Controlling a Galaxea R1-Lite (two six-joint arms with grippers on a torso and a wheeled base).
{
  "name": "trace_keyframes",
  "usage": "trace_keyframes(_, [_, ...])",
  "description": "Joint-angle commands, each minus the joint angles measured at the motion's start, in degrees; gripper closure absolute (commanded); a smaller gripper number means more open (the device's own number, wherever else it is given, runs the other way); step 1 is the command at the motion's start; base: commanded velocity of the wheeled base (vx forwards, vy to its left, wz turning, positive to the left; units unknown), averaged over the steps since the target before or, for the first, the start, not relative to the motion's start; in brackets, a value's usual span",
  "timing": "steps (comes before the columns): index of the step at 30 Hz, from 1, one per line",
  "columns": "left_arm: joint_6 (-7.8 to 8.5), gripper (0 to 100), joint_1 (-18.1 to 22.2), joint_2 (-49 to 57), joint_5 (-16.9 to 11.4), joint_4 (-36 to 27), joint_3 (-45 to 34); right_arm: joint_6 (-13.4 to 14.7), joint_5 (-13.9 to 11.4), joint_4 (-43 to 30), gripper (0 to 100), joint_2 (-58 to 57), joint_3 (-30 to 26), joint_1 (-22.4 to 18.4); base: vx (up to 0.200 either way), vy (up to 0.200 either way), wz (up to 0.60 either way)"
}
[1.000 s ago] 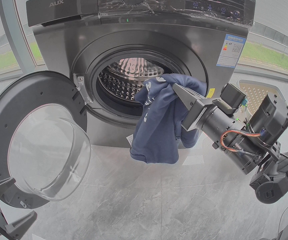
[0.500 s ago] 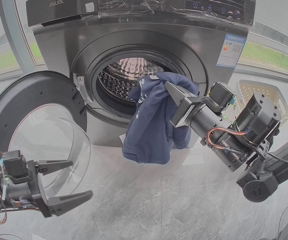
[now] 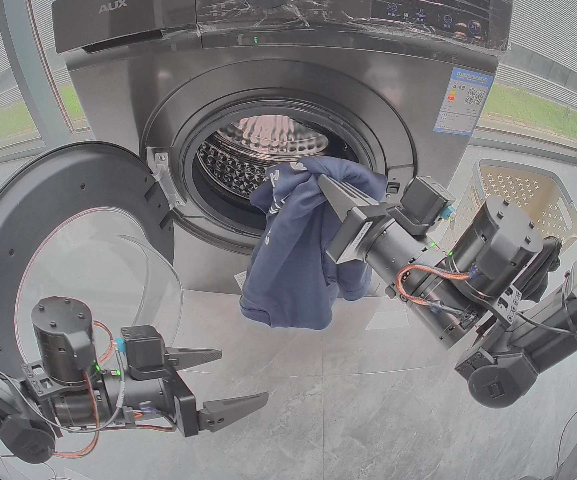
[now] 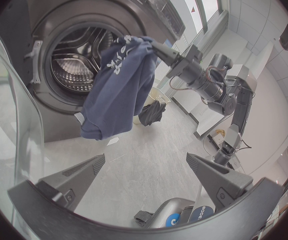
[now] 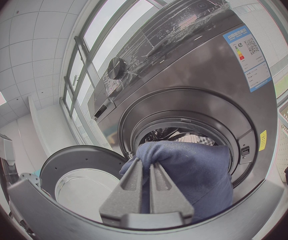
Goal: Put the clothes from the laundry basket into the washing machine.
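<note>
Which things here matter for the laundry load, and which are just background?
Job: navy garment, clamped in right gripper; washing machine, door open; laundry basket with dark garment over its rim; left gripper, open.
Background: energy label, windows.

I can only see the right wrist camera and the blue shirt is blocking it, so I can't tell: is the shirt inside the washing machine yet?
Observer: Not yet. The left wrist view shows the blue shirt hanging outside the washing machine, in front of its opening, with its bottom below the opening.
Operator: Where's my other gripper?
Observer: The left gripper is low beside the open door, open and holding nothing.
Operator: What's the dark thing at the edge of my picture?
Observer: A dark garment draped over the rim of the laundry basket.
</note>
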State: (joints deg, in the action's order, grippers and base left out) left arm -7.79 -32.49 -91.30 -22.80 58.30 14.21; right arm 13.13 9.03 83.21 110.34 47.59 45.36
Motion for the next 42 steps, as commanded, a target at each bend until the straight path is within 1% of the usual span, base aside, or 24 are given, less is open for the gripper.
trace_keyframes(1, [-0.30,0,-1.09,-8.90,0.30,3.23,0.02,0.05,-0.24,0.81,100,0.67,-0.22,0.17,0.000,0.000,0.00])
trace_keyframes(2, [-0.30,0,-1.09,-8.90,0.30,3.23,0.02,0.05,-0.24,0.81,100,0.67,-0.22,0.17,0.000,0.000,0.00])
trace_keyframes(4, [-0.38,0,-0.91,-11.54,0.65,5.78,-0.85,0.14,-0.16,0.99,100,0.67,-0.22,0.25,0.000,0.000,0.00])
trace_keyframes(5, [-0.65,0,-1.00,-11.89,1.00,6.57,-1.29,0.23,-0.07,1.95,100,0.67,-0.13,0.34,0.000,0.000,0.00])
trace_keyframes(7, [-1.88,0,-1.97,-12.59,2.58,9.56,-2.44,0.05,0.02,2.74,100,0.41,-0.39,0.43,0.000,0.000,0.00])
trace_keyframes(8, [-1.88,0,-1.97,-12.59,2.58,9.56,-2.44,0.05,0.02,2.74,100,0.41,-0.39,0.43,0.000,0.000,0.00])
trace_keyframes(9, [-2.93,0,-2.76,-13.47,3.72,11.40,-2.52,0.05,0.02,2.66,100,-0.12,-1.27,0.34,0.000,0.000,0.00])
trace_keyframes(10, [-3.28,0,-2.93,-13.73,4.08,11.84,-2.52,-0.03,0.02,2.66,100,-0.21,-1.54,0.25,0.000,0.000,0.00])
trace_keyframes(11, [-4.87,0,-3.28,-15.23,4.78,13.51,-2.35,-0.03,-0.07,2.57,100,-1.18,-1.71,0.08,0.000,0.000,0.00])
trace_keyframes(12, [-5.48,0,-3.37,-16.11,4.87,14.39,-2.26,-0.03,-0.16,2.22,100,-1.70,-1.71,0.08,0.000,0.000,0.00])
trace_keyframes(15, [-5.92,0,-3.46,-19.89,4.87,18.35,-1.91,-0.12,-0.42,1.95,100,-2.06,-1.45,0.34,0.000,0.000,0.00])
trace_keyframes(18, [-6.10,0,-3.46,-24.11,5.57,24.15,-2.17,-0.12,-1.12,2.30,100,-1.44,-1.10,1.13,0.000,0.000,0.00])
trace_keyframes(21, [-6.27,0,-3.37,-26.65,6.01,26.96,-1.91,-0.21,-1.12,1.87,100,-1.00,0.31,1.48,0.000,0.000,0.00])
trace_keyframes(22, [-6.27,0,-3.28,-26.92,6.01,27.13,-1.82,-0.21,-1.12,1.87,100,-0.91,0.57,1.48,0.000,0.000,0.00])
trace_keyframes(24, [-7.06,0,-2.58,-29.20,5.92,28.54,-1.29,-0.30,-1.12,2.04,100,-0.21,1.89,1.48,0.000,0.000,0.00])
trace_keyframes(26, [-9.17,0,-2.14,-29.99,5.92,29.33,-0.33,-0.30,-1.12,2.66,100,-0.03,1.89,1.57,0.000,0.000,0.00])
trace_keyframes(28, [-11.90,0,-2.14,-30.43,6.27,30.03,1.08,-0.30,-1.12,2.74,100,0.05,1.89,1.92,0.000,0.000,0.00])
trace_keyframes(29, [-12.86,0,-2.14,-30.52,6.45,30.12,1.69,-0.30,-1.12,2.74,100,0.05,1.89,2.01,0.000,0.000,0.00])
trace_keyframes(30, [-13.48,0,-1.97,-30.70,6.54,30.03,2.57,-0.30,-1.12,2.74,100,0.05,1.89,2.10,0.000,0.000,0.00])
trace_keyframes(34, [-13.57,0,-0.47,-31.93,7.50,30.21,5.12,-0.39,-1.12,2.74,100,-0.12,1.89,2.54,0.000,0.000,0.00])
trace_keyframes(35, [-13.92,0,0.58,-32.37,8.12,30.21,6.88,-0.74,-1.12,2.74,100,-0.21,1.80,2.71,0.000,0.000,0.00])
trace_keyframes(39, [-14.18,0,1.11,-32.45,8.29,30.21,7.58,-1.09,-1.12,2.83,100,-0.21,1.80,2.71,0.000,0.000,0.00])
trace_keyframes(41, [-15.41,0,1.81,-32.45,8.47,30.30,9.52,-1.18,-1.12,2.83,100,-0.30,1.89,3.15,0.000,0.000,0.00])
trace_keyframes(42, [-15.59,0,1.81,-32.45,8.65,30.30,9.87,-1.18,-1.12,2.83,100,-0.30,1.89,3.15,0.000,0.000,0.00])
